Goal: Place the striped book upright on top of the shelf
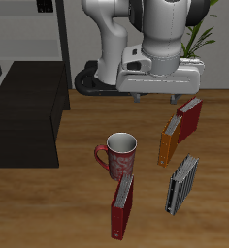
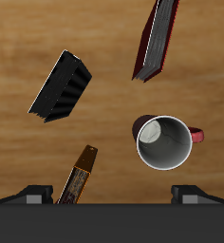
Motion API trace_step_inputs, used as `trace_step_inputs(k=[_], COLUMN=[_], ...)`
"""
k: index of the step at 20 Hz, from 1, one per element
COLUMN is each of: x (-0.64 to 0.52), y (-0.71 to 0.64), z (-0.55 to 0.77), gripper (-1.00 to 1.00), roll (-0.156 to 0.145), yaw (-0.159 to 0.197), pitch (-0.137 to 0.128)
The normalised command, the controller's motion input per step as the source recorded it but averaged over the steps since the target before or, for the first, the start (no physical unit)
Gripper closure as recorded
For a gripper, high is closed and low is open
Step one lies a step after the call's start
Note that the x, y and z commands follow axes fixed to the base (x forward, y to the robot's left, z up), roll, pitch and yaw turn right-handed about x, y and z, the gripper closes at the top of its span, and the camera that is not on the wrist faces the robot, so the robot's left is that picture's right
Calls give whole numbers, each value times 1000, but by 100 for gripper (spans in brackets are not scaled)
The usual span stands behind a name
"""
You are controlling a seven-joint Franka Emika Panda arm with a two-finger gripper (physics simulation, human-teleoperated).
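The striped book (image 1: 181, 184) stands on its edge on the wooden table near the front edge; it also shows in the wrist view (image 2: 62, 85). The shelf (image 1: 29, 111), a large black cabinet with a flat top, stands at the table's side, with nothing on top. My gripper (image 1: 157, 97) hangs high above the table's middle, farther back than the striped book and well apart from it. In the wrist view the gripper (image 2: 112, 194) is open and empty, and both fingertips show at the frame's edge.
A red mug (image 1: 119, 155) stands mid-table between the shelf and the books. A dark red book (image 1: 121, 204), an orange book (image 1: 169, 142) and a red book (image 1: 189, 117) stand nearby. A grey metal rack (image 1: 39, 29) and a plant (image 1: 199, 39) stand at the back.
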Motion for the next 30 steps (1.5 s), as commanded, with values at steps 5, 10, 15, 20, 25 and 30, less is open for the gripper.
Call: trace_step_inputs(k=[5,10,15,20,25,30], x=[372,287,279,279,180,65], y=[296,349,6,19,89,199], z=[-45,-108,-220,-348,-347,-349], gripper=[-100,-100,-100,-100,-100,-100], roll=[-13,16,-3,-18,12,39], yaw=[2,-5,-49,-5,-80,-41], pitch=[-71,-87,-32,-46,-12,1])
